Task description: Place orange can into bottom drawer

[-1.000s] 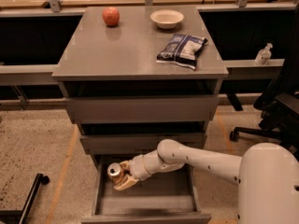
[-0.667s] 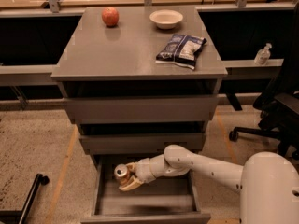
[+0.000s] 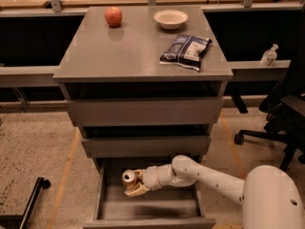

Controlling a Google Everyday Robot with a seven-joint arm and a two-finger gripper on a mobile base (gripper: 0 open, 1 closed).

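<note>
The orange can (image 3: 128, 177) shows its silver top and pull tab inside the open bottom drawer (image 3: 148, 221), near the drawer's back left. My gripper (image 3: 134, 182) is shut on the can, reaching in from the right with the white arm (image 3: 209, 176). The can is held just above the drawer's grey floor; whether it touches the floor I cannot tell. The two shallower drawers (image 3: 145, 111) above are pushed in further.
On the cabinet top (image 3: 138, 51) lie a red apple (image 3: 113, 16), a white bowl (image 3: 170, 18) and a dark chip bag (image 3: 185, 51). A black office chair (image 3: 281, 123) stands at the right. A sanitizer bottle (image 3: 269, 56) sits on the right ledge.
The gripper with the can has moved a little to the right and down in the bottom drawer. The view has not shifted.
</note>
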